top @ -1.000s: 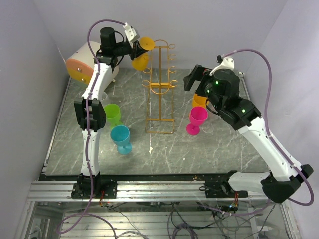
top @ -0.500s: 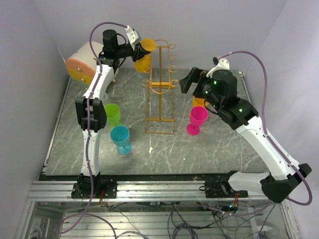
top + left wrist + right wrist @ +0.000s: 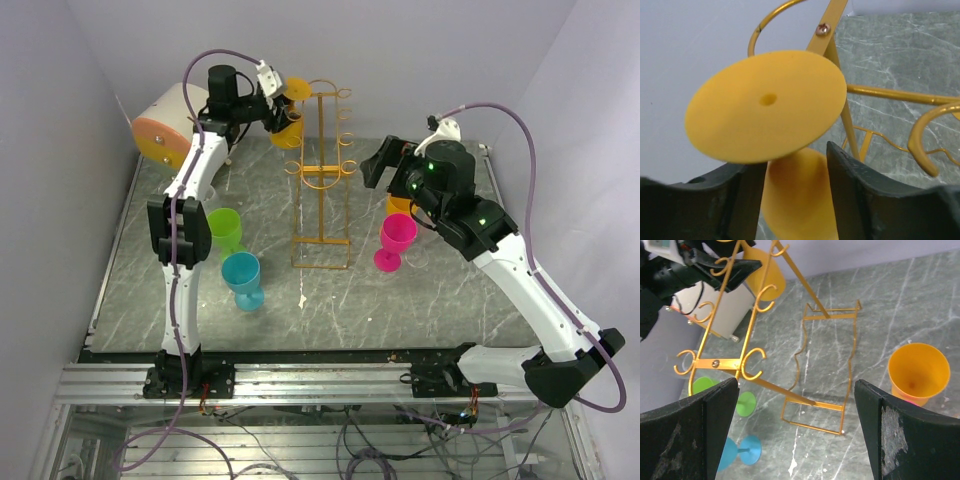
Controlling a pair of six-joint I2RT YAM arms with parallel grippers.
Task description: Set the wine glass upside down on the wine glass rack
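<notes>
Yellow wine glass (image 3: pixel 767 105) inverted, foot up, beside top left loop of wine glass rack (image 3: pixel 322 180), far side of desk (image 3: pixel 420 300). Left claw (image 3: pixel 796 165) fingers flank stem; opening, slack. Right claw (image 3: pixel 796 390) spread wide, empty, right of rack, above orange cup (image 3: pixel 917 372).

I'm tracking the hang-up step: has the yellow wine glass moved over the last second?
Yes. The yellow wine glass has shifted slightly right in the top view, closer to the upright of the wine glass rack.
</notes>
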